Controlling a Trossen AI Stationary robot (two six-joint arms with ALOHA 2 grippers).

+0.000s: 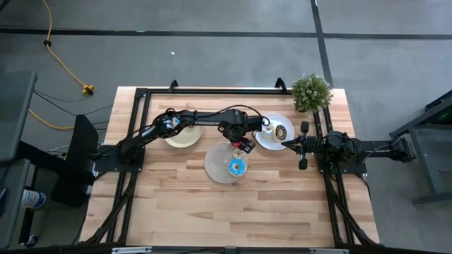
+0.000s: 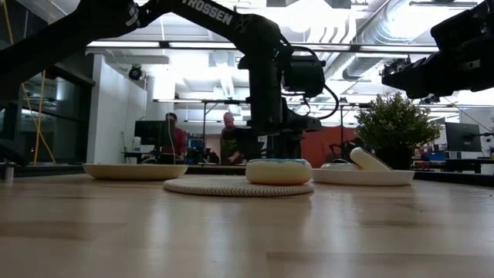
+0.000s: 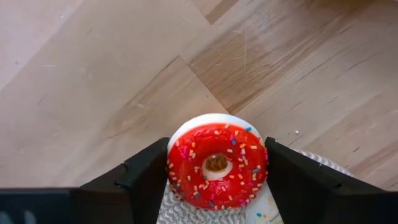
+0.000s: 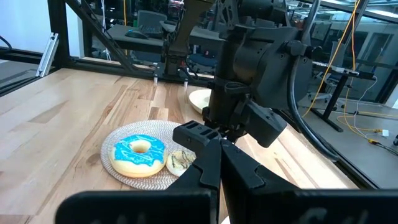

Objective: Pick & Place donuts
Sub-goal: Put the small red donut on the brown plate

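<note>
A red-iced donut [image 3: 216, 165] with sprinkles sits between the two fingers of my left gripper [image 1: 242, 145], which points down over the far edge of a round woven plate [image 1: 220, 166]. A blue-iced donut [image 1: 236, 167] lies flat on that plate. Beside it lies a pale donut [image 4: 180, 160], half hidden by my left arm's fingers. Another donut [image 1: 281, 131] rests on a white plate [image 1: 268, 141]. My right gripper [image 1: 286, 145] hangs shut at the table's right side, clear of everything. My left gripper pinches the red donut by two opposite sides of its rim [image 3: 171, 174], one finger [image 3: 146, 183] on each side. The fingers come from above and point down. The donut lies level, icing up, over the woven plate's edge [image 3: 186, 211]. I cannot tell whether it touches the plate.
A tan plate [image 1: 182, 137] stands left of the woven plate, and a potted plant [image 1: 311, 92] at the far right corner. Black frame rails [image 1: 212, 90] run along the far edge. Bare wood [image 1: 226, 212] fills the table's near half. People show in the room beyond [image 2: 228, 135].
</note>
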